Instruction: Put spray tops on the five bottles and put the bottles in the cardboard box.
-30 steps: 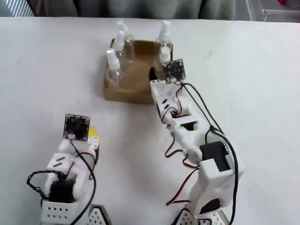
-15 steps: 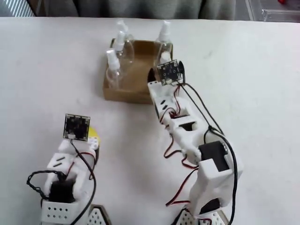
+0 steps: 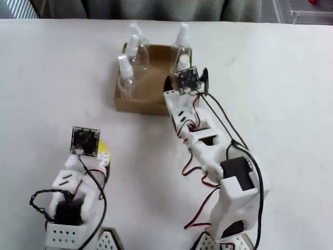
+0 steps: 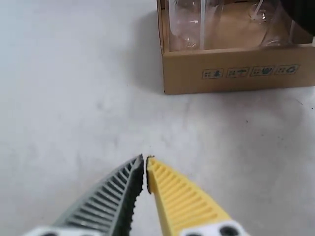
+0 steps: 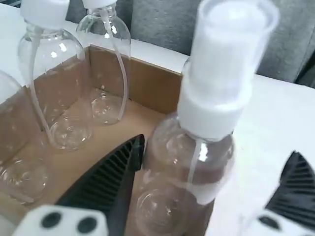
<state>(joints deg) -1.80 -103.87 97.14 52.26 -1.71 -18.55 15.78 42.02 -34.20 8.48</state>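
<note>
The cardboard box (image 3: 148,86) sits at the far middle of the table with several clear bottles in it, each with a white spray top. My right gripper (image 3: 186,78) hovers over the box's near right corner. It is open, and its black fingers (image 5: 110,184) stand on either side of a capped bottle (image 5: 197,162) that rests upright in the box without touching it. One more bottle stands behind it. My left gripper (image 4: 146,161) is shut on nothing, low over bare table near the box (image 4: 236,73). In the high view the left gripper (image 3: 102,150) is at the near left.
The white table (image 3: 270,73) is open on both sides of the box. A grey curtain hangs behind the far edge. A clear plastic bin (image 3: 307,13) stands at the far right corner.
My right gripper has opened around the bottle at the box's near right corner, its outer finger swinging out to the right. The left arm has not moved.
</note>
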